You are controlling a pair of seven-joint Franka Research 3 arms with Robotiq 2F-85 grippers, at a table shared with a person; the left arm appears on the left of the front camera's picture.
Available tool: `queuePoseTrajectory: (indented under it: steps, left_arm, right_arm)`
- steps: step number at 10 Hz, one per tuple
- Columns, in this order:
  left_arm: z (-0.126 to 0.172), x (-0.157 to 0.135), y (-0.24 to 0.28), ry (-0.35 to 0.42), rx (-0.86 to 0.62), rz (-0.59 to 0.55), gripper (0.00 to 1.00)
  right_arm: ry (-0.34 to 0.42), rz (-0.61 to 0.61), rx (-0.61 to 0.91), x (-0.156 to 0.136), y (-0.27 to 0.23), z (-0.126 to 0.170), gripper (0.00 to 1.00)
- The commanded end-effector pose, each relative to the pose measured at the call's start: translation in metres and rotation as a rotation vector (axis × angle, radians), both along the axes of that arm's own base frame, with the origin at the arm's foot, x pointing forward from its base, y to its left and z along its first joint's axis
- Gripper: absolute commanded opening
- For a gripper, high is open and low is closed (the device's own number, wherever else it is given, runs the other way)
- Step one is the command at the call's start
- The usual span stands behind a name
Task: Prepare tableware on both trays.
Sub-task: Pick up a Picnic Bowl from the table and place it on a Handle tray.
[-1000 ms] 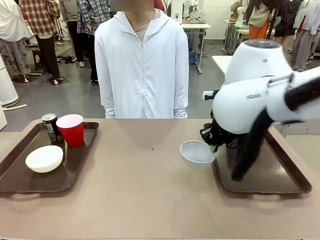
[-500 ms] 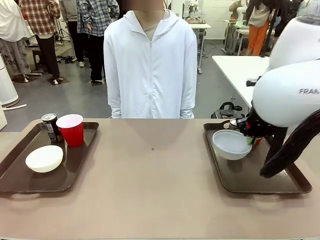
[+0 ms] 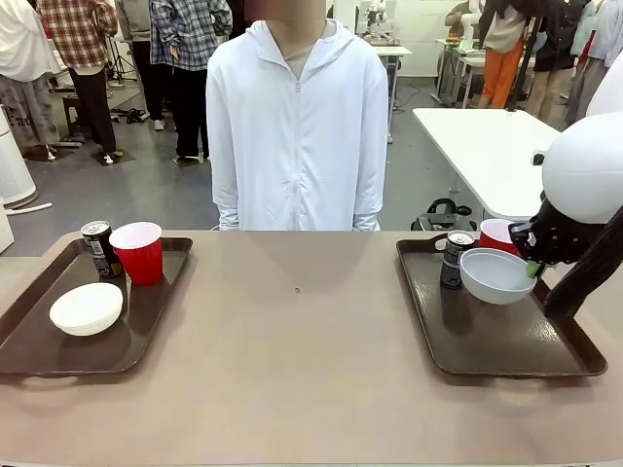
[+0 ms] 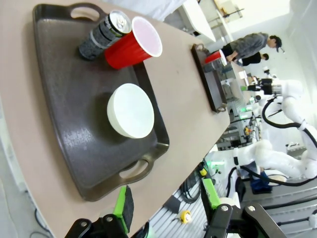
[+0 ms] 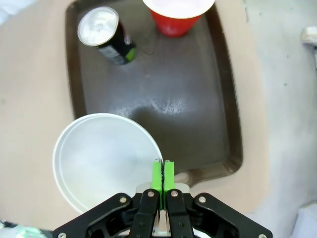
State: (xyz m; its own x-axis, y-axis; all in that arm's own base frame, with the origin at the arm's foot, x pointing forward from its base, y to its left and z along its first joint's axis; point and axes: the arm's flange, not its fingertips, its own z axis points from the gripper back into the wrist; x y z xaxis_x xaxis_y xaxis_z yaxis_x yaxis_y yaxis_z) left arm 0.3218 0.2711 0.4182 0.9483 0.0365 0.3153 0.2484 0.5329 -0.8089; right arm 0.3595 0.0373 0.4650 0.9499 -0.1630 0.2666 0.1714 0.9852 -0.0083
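Note:
My right gripper is shut on the rim of a small white bowl. It holds the bowl above the right tray, close to the dark can and the red cup that stand at the tray's far end. The left tray carries a can, a red cup and a white bowl. High above and beside it, my left gripper stands open with nothing between its fingers.
A person in a white hooded jacket stands at the table's far side, arms down. The brown tabletop lies bare between the trays. A white table stands behind on the right.
My right arm has carried the bowl rightwards, from the tray's left edge to over the tray, uncovering the can and cup there. The left tray's things are unmoved.

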Motion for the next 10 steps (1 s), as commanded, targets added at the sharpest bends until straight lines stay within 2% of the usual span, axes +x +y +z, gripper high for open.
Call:
queuePoseTrajectory:
  steps: [1, 3, 5, 9, 10]
  left_arm:
    - [0.002, -0.001, 0.000, -0.004, -0.003, 0.013, 0.73]
    - [0.002, -0.001, 0.000, -0.004, -0.003, 0.013, 0.73]
    - [0.002, -0.001, 0.000, -0.004, -0.003, 0.013, 0.73]
    - [0.002, -0.001, 0.000, -0.004, -0.003, 0.013, 0.73]
    - [0.002, -0.001, 0.000, -0.004, -0.003, 0.013, 0.73]
  right_arm:
    - [-0.029, 0.013, -0.089, -0.038, -0.010, -0.074, 0.00]
    - [-0.015, 0.029, -0.126, -0.019, -0.001, -0.092, 0.00]
    - [-0.015, 0.043, -0.100, -0.002, 0.005, -0.103, 0.00]
    - [0.018, 0.047, -0.101, 0.019, 0.010, -0.122, 0.00]
    - [0.028, 0.057, -0.103, 0.020, 0.010, -0.122, 0.12]
